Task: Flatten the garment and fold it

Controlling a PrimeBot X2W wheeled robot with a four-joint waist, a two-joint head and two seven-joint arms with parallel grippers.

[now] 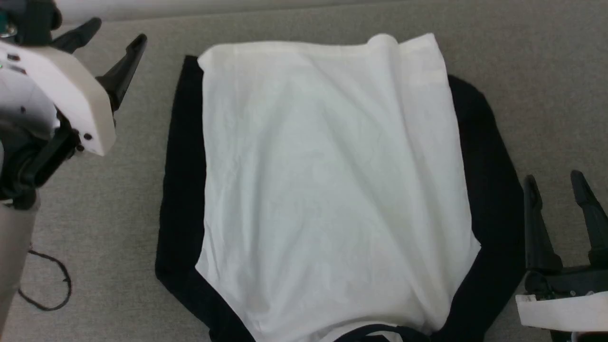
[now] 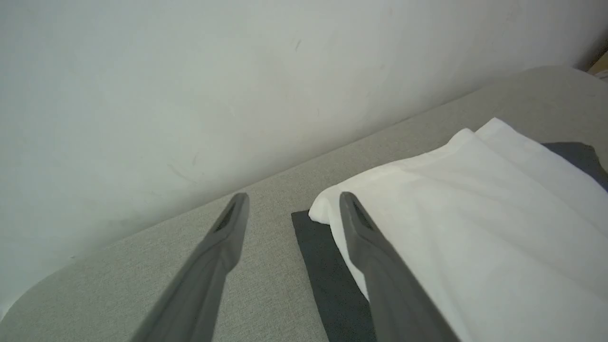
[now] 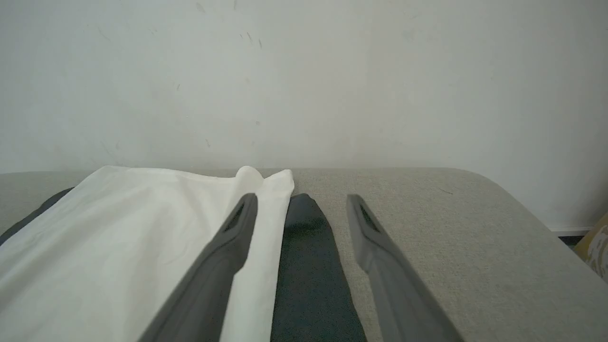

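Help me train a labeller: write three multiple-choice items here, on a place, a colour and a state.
1. In the head view, the garment's neckband lies at the: A bottom edge; B top edge; C left edge.
2. The sleeves are: A red; B black; C yellow.
3. The left gripper and right gripper are: A shut on cloth; B one shut; C both open, empty.
Key: 1 A, the dark band curves at the bottom; 2 B, black strips run along both sides; 3 C, fingers spread, nothing gripped.

Left claw (image 1: 118,32) high, right claw (image 1: 553,178) low, both splayed wide.
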